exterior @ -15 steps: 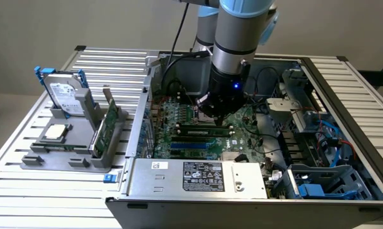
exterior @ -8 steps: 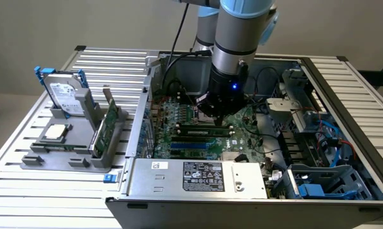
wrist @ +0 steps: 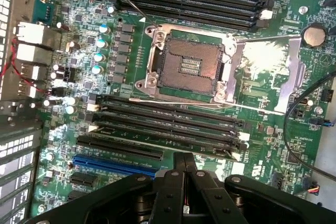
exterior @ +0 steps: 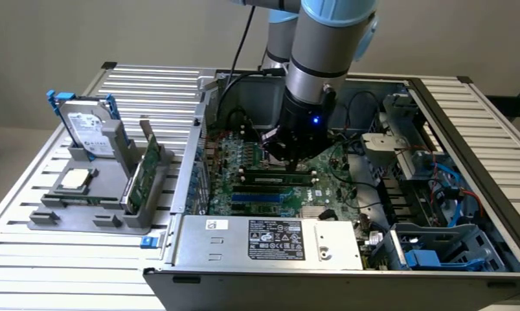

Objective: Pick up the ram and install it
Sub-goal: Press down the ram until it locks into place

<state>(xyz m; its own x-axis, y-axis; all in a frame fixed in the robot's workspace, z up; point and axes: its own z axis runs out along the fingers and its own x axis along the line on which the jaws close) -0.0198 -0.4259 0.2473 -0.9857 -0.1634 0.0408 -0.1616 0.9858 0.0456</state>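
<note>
- Gripper (exterior: 287,162): on my wrist cam the fingers (wrist: 176,182) are pressed together w/ nothing between them.
- In the exterior view the arm (exterior: 329,45) reaches down into the open computer case (exterior: 242,243), tip low over the motherboard (exterior: 329,188).
- Ram (exterior: 277,175): I see it as a long dark-green stick lying along a slot on the board, just under the gripper tip at approx 6 o'clock of it. Can't tell if they touch, or if it's fully seated.
- Wrist cam: empty processor socket (wrist: 186,69) w/ memory slots (wrist: 163,119) beside it, near the fingertips.
- Grey holder (exterior: 78,217) at 9 o'clock of the case holds a hard drive (exterior: 91,133) and a green card (exterior: 143,175), both upright.
</note>
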